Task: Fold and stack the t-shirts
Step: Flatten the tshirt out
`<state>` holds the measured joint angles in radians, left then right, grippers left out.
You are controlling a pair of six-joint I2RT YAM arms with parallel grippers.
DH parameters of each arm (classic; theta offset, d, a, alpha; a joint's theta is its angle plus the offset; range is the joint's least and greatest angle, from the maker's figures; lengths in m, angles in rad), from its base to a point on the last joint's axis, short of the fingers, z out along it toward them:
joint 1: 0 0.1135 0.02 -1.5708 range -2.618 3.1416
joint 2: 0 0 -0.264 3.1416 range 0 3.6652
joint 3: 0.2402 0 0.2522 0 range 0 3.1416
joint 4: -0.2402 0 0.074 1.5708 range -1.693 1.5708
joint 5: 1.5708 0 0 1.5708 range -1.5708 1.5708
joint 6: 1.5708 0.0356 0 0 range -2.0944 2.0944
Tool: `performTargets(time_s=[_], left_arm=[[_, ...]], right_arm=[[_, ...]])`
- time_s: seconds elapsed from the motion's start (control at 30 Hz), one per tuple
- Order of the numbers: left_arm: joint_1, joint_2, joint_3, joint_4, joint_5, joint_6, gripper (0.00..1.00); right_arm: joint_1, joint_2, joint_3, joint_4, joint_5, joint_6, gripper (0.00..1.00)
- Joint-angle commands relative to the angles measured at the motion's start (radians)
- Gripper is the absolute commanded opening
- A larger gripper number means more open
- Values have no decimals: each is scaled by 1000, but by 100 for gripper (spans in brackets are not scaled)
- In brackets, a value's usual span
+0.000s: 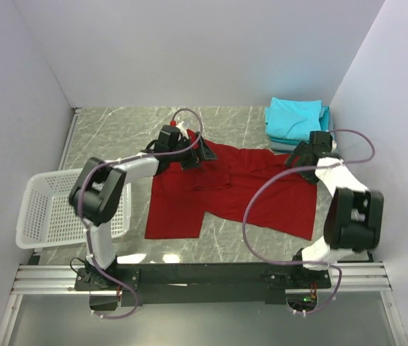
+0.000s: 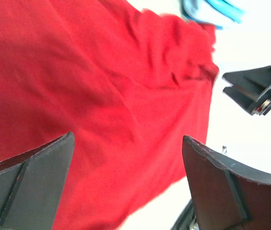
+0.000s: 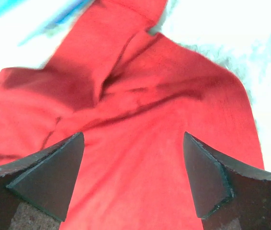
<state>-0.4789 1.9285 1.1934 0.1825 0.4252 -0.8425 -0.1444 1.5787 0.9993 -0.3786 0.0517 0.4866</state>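
Observation:
A deep red t-shirt (image 1: 233, 194) lies spread and partly rumpled on the marble table, with folds near its middle. It fills the left wrist view (image 2: 87, 86) and the right wrist view (image 3: 145, 143). My left gripper (image 1: 197, 153) is open above the shirt's far left edge; nothing is between its fingers (image 2: 221, 191). My right gripper (image 1: 298, 167) is open above the shirt's far right part, its fingers (image 3: 49, 177) wide apart over the cloth. A stack of folded turquoise t-shirts (image 1: 295, 121) sits at the far right corner.
A white lattice basket (image 1: 49, 209) stands at the left edge of the table. White walls close in on three sides. The right gripper's dark jaws show at the right of the left wrist view (image 2: 260, 91).

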Motion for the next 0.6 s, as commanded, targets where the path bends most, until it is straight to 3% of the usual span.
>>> performTargets(time_s=[0.0,0.23,0.47,0.57], left_arm=[[-23,-231,-70,-78,-67,54,99],[-82,-587,-384,-406,-250,30,99],[-205,-939,-629,-669,-380,-205,99],[-263,-1014,-667,-765,-422,-288,99]], right_arm=[[2,-167,-94,10,-16,30,90],[2,-462,-286,18,-24,69,93],[0,-566,-332,14,-49,63,95],[0,-572,-338,14,-49,60,95]])
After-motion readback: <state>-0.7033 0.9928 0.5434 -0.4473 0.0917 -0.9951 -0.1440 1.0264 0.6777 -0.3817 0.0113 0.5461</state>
